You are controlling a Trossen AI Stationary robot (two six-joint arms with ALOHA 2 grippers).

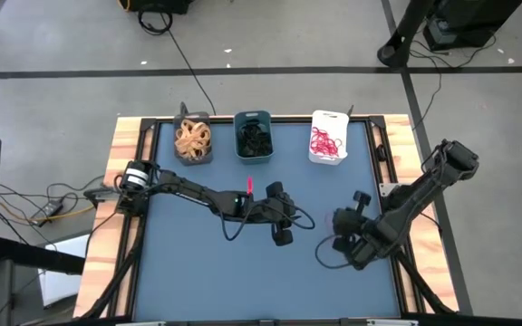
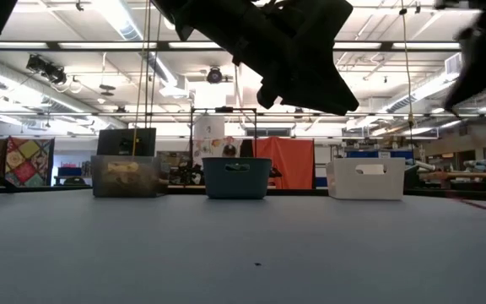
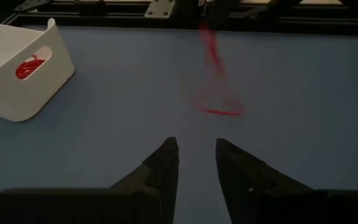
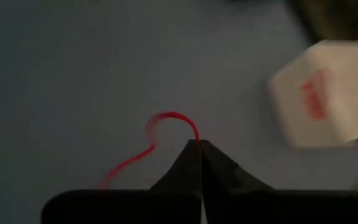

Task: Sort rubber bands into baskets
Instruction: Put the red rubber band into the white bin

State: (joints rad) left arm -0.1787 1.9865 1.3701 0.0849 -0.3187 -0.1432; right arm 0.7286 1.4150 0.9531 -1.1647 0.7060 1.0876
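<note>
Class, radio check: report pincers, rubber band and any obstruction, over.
Right pincer shut on thin red rubber band, above blue mat. Left pincer open, empty, mid-table. White rectangular plastic basket already holds red bands. Nothing seen blocking.

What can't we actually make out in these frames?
- High view: the red band is hidden under the right gripper.
- Right wrist view: shut fingers cover where they pinch the red band; its lower end is cut off by the gripper body.
- Low view: white basket contents hidden by its wall.
- Left wrist view: the band is motion-blurred.
</note>
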